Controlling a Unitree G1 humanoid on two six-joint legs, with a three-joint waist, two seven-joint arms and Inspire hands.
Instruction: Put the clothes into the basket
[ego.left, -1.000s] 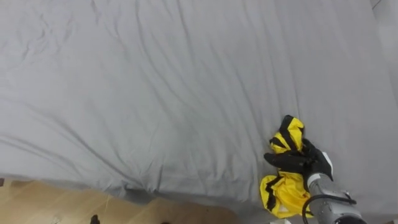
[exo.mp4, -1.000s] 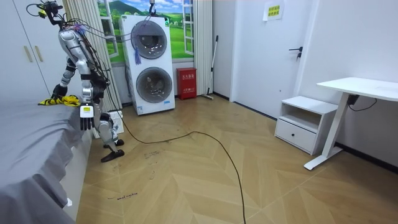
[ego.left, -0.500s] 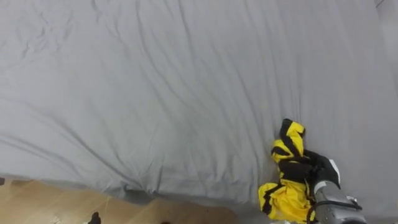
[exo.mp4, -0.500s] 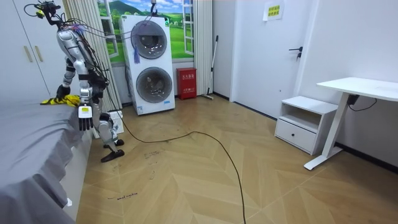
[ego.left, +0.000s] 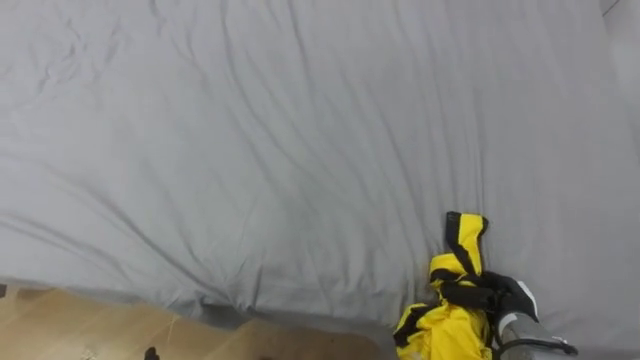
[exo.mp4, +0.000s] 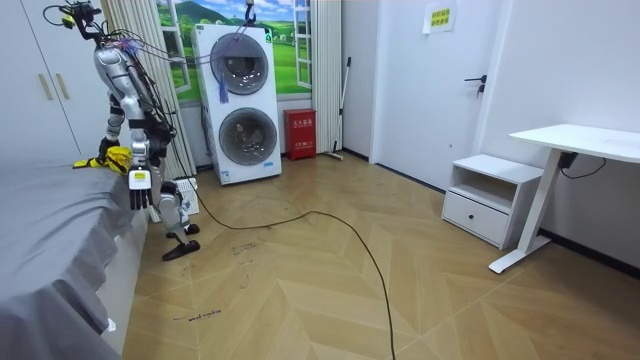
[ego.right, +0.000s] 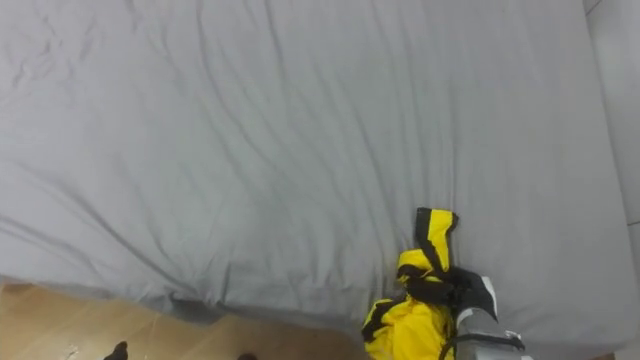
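Yellow garment (ego.left: 447, 322) dragged nearer bed (ego.left: 250, 150) edge by right hand (ego.left: 495, 294).

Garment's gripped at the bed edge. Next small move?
Probably lift the right hand slightly to bring the yellow garment clear of the bed: its fingers are curled round the cloth, yet one end lies on the sheet near the edge.

Yellow, black-striped garment (ego.left: 446, 325), black robot hand (ego.left: 495, 292), plain grey bedsheet (ego.left: 250, 150).
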